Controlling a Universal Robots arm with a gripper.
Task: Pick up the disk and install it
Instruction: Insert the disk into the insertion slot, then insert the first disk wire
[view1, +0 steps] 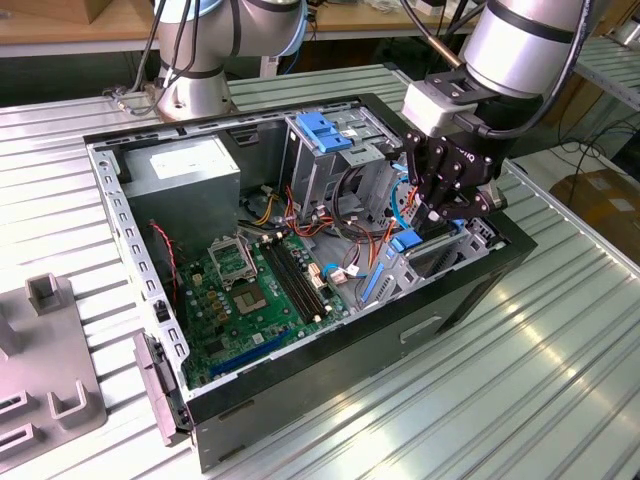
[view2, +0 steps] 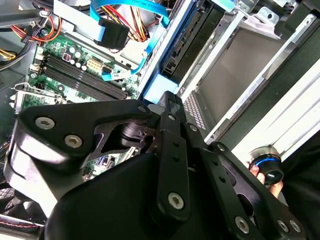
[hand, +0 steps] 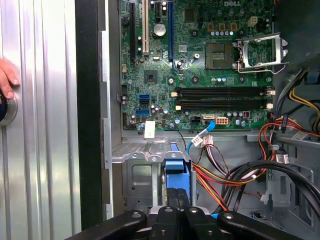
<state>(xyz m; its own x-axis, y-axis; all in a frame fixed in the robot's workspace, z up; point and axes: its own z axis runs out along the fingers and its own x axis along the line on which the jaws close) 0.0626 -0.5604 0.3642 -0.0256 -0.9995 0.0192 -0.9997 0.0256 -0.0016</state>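
The disk's light-blue bracket (view1: 405, 241) stands edge-on in the metal drive bay at the front corner of the open computer case (view1: 470, 290), on the exterior view's right. My gripper (view1: 432, 222) hangs directly over it. In the first wrist view the two black fingers (hand: 172, 200) lie together, shut, with their tips against the end of the blue bracket (hand: 177, 170). Nothing shows between them. The second wrist view has the fingertip (view2: 169, 100) meeting the blue bracket (view2: 156, 90) beside the bay's metal wall. The disk's metal body is hidden inside the bay.
The motherboard (view1: 250, 290) lies in the case, with loose coloured cables (hand: 225, 175) beside the bay. A grey power supply box (view1: 185, 170) and a blue-handled cage (view1: 325, 130) stand behind. A person's fingers (hand: 5, 75) hold a round black knob beside the case. A second arm's base (view1: 195, 90) stands beyond.
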